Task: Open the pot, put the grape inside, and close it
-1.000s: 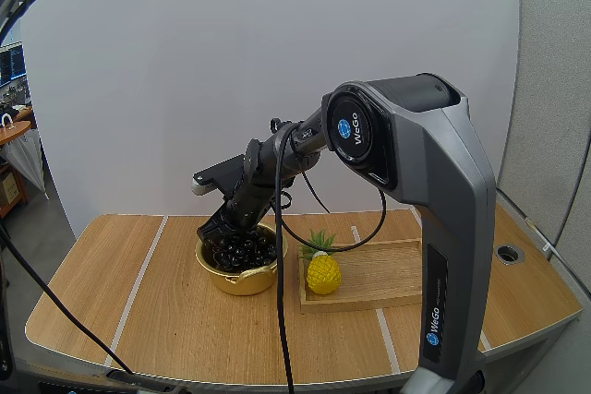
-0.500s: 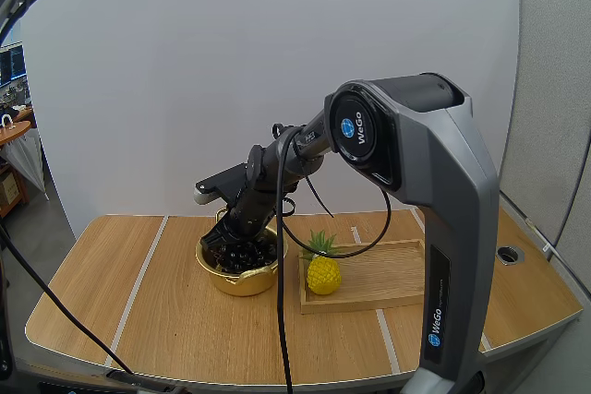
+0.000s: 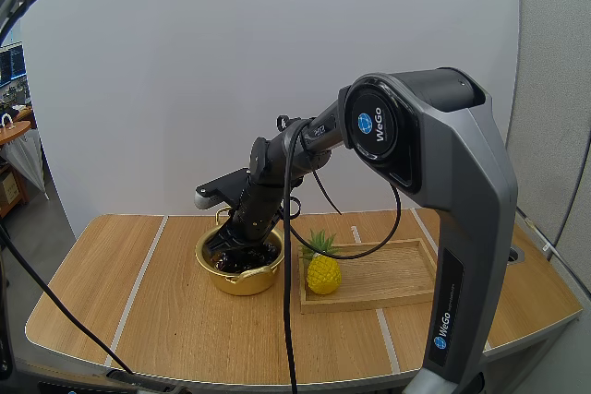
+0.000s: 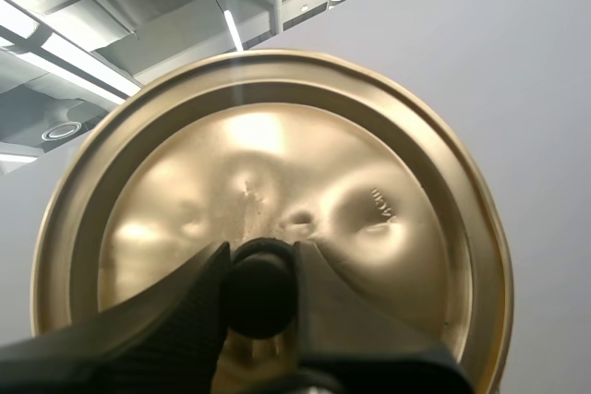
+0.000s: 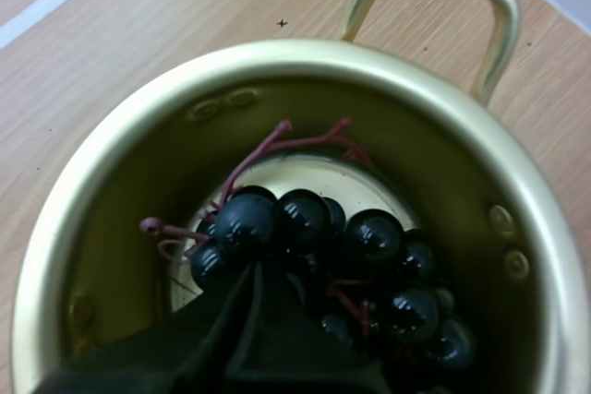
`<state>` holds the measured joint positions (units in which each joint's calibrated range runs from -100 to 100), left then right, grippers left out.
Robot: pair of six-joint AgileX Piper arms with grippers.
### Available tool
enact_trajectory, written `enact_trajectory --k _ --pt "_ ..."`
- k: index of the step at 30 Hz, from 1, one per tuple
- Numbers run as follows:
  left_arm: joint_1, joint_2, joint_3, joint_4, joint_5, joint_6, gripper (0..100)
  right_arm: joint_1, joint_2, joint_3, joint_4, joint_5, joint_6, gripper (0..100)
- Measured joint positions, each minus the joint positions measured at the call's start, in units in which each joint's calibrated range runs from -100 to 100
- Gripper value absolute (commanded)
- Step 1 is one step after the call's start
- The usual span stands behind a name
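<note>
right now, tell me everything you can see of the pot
The pot is round, shiny gold-coloured metal, with a loop handle at its rim. It stands upright and open on the wooden table, just left of the tray. A bunch of dark grapes lies on its floor, and the right end effector reaches inside at them. Its lid is off, pinched by the left end effector.
</note>
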<state>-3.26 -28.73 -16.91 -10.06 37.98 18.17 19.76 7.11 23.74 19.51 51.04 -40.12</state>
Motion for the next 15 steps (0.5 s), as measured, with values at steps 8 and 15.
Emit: enact_trajectory --k 8,15 --pt "0.00 0.00 0.00 0.00 0.00 0.00 0 0.00 -7.97 0.39 -0.83 -2.55 1.34 0" --pt "0.00 0.00 0.00 0.00 0.00 0.00 0 0.00 -19.16 0.39 -0.95 2.49 2.51 0"
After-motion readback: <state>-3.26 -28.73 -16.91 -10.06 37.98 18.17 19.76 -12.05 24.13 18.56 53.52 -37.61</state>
